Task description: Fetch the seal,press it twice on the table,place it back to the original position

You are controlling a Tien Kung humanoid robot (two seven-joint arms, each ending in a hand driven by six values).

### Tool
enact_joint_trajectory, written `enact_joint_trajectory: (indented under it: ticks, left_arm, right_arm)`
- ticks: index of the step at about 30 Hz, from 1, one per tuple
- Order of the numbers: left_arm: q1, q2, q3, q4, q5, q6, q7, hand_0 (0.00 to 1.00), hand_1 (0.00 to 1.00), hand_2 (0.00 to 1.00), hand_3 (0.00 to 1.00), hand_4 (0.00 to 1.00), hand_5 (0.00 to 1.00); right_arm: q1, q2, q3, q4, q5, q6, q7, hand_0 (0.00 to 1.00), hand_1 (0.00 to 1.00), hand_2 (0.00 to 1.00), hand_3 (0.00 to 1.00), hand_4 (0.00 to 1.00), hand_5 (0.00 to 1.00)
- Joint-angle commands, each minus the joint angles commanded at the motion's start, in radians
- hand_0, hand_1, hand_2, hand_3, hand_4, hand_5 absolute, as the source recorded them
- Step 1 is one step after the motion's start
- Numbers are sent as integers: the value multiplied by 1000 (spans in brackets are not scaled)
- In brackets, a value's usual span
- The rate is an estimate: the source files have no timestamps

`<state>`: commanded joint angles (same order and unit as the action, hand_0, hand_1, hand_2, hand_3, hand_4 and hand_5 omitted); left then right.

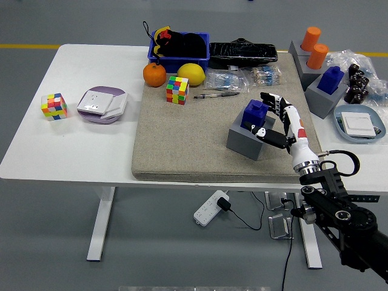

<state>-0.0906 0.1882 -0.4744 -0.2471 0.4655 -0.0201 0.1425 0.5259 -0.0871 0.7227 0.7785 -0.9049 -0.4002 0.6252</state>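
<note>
Head view: blue seal (253, 114) sits upright in its gray holder (247, 138) on the mat, right side of the counter (73, 151). Right hand (279, 124) is just beside it, fingers (271, 107) spread, gripping nothing. Seal looks rigid, light, hard plastic; best pinched on its upper block sides.

The counter (36, 145) held two Rubik's cubes (177, 90), two blue seals (253, 114), two orange cylinders (312, 37), one orange (154, 74) and one lemon (191, 74).
</note>
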Motion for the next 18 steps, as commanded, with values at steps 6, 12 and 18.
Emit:
enact_joint_trajectory:
  ticks: [6, 12, 18]
  left_arm:
    - [0, 0, -6, 1, 1, 0, 0, 723, 696, 684, 720, 641, 206]
    - [-2, 0, -14, 2, 2, 0, -1, 722, 696, 684, 720, 642, 206]
    - [-4, 6, -20, 2, 3, 0, -1, 722, 696, 683, 720, 642, 206]
  right_arm:
    - [-19, -45, 30, 74, -82, 38, -65, 953, 952, 937, 898, 998, 475]
    - [-48, -103, 68, 169, -129, 55, -111, 980, 973, 964, 931, 998, 536]
    - [-74, -165, 122, 236, -173, 84, -169, 984, 972, 964, 943, 998, 558]
